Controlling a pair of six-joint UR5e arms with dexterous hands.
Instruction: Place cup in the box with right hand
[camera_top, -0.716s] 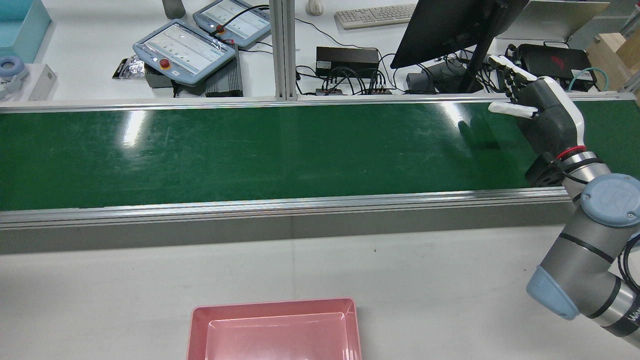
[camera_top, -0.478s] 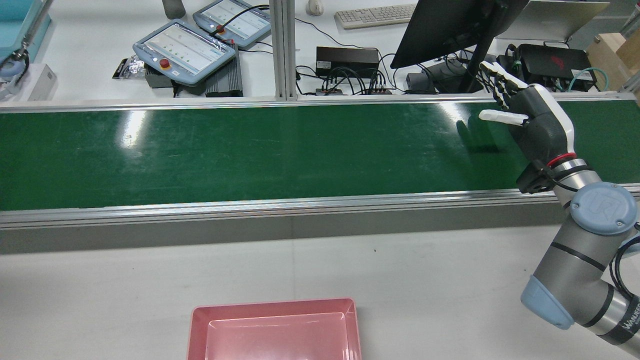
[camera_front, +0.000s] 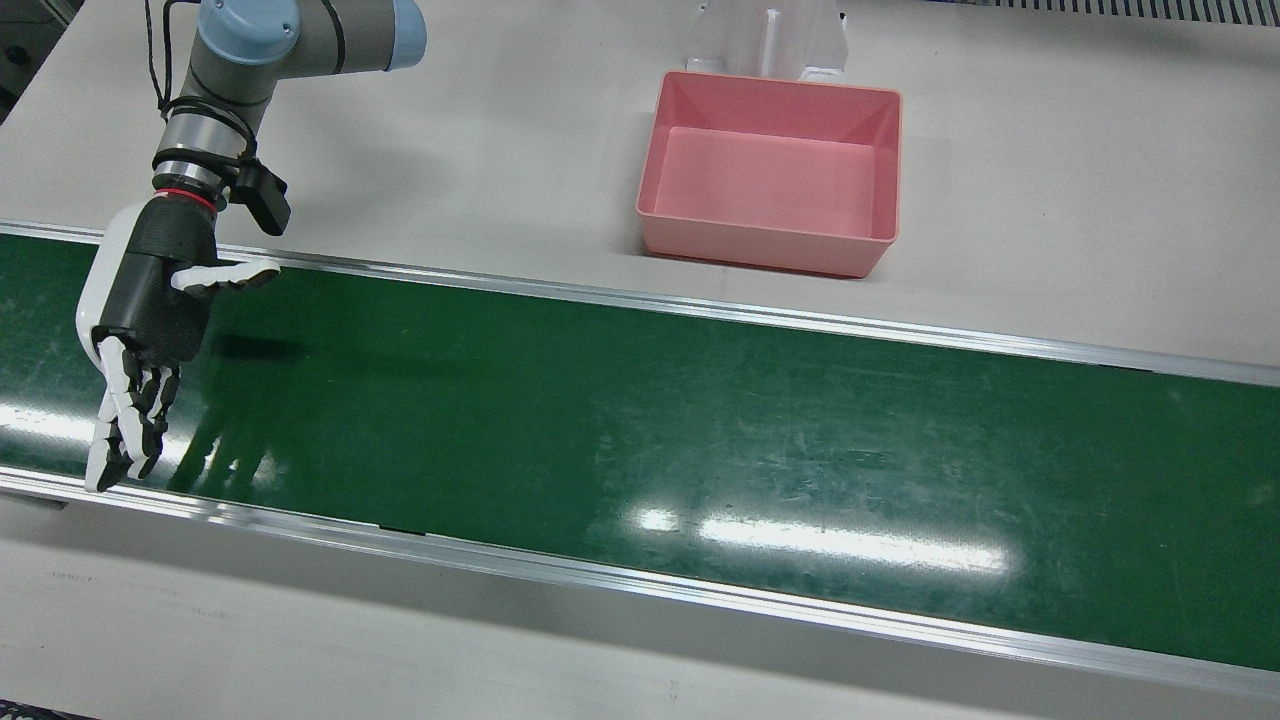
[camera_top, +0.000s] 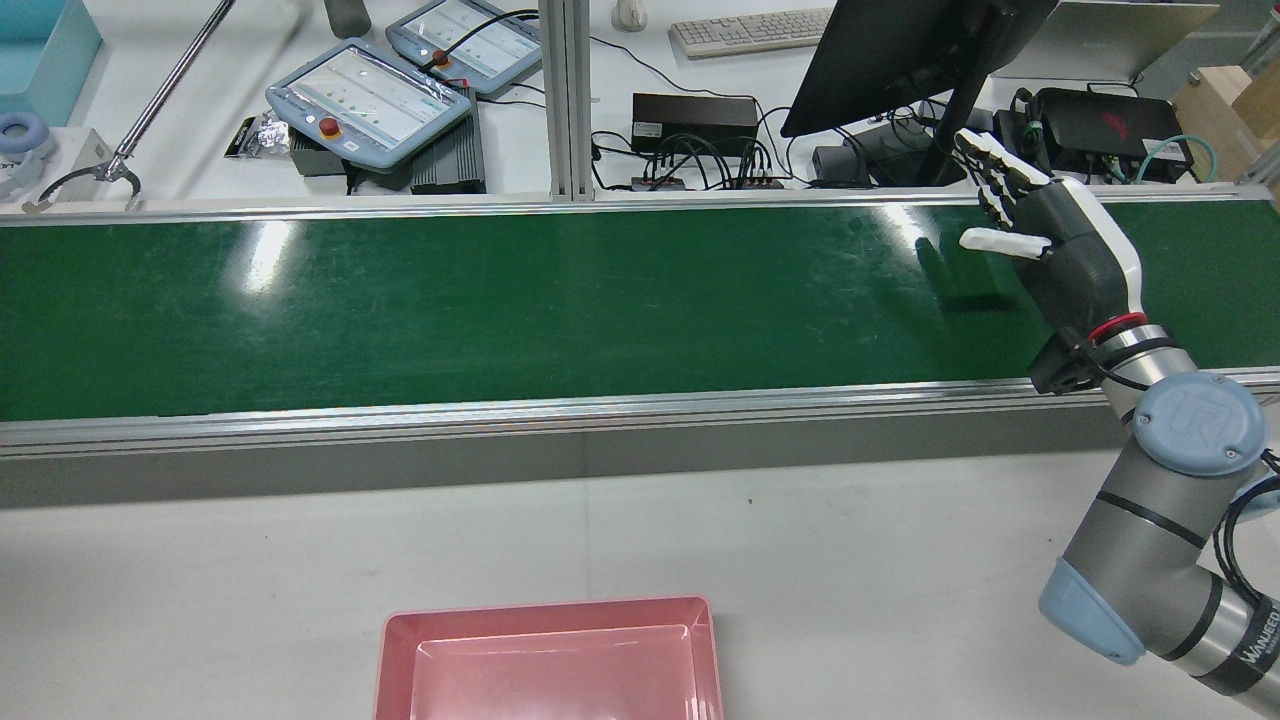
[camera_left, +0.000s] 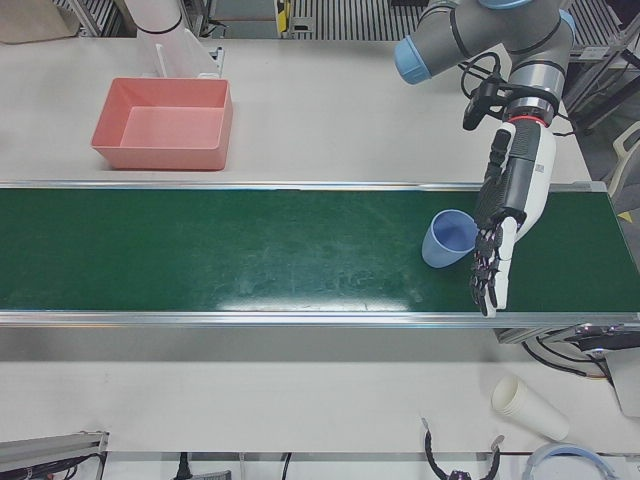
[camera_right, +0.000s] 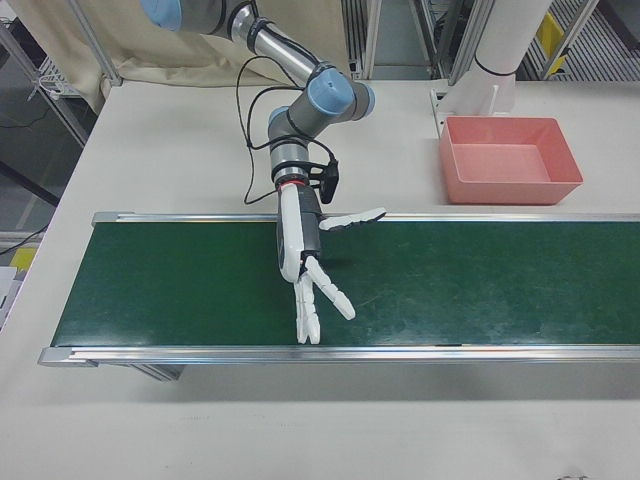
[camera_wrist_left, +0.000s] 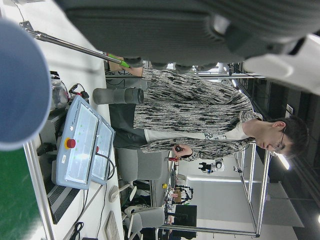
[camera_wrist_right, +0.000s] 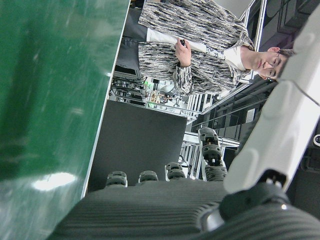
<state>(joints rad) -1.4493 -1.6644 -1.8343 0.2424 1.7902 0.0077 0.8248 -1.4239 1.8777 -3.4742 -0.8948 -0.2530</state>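
Hovering over one end of the green conveyor belt (camera_front: 640, 420), the right hand (camera_front: 150, 310) is spread and empty. The light-blue plastic cup (camera_left: 447, 238) lies on its side at the belt's far end, just beside the left hand (camera_left: 505, 215), also spread. Task barely started: grasp, carry and drop into the empty pink rectangular plastic box (camera_front: 770, 175) all remain.

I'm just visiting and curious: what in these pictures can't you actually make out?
Blue cup: beyond the edges of front and rear views; a blurred sliver in the left hand view.
Whether the left hand touches the cup: left-front view, hand overlaps it.
Pink box: rear view's bottom edge cuts it off.
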